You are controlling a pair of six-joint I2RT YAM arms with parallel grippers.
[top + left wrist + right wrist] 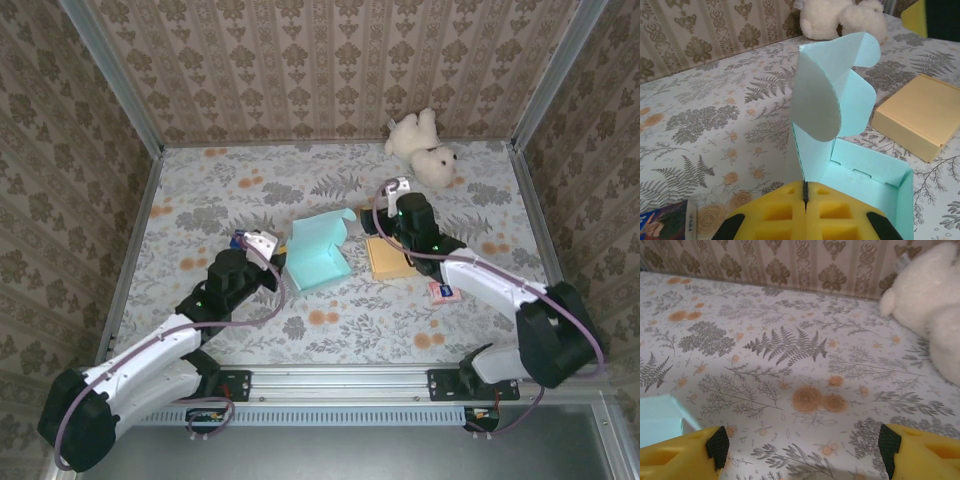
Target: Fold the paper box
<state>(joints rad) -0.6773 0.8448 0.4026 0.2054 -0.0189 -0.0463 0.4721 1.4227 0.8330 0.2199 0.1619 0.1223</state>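
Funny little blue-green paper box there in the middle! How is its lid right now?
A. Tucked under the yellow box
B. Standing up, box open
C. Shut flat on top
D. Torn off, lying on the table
B: the lid flap of the teal paper box stands upright, leaving the inside open.
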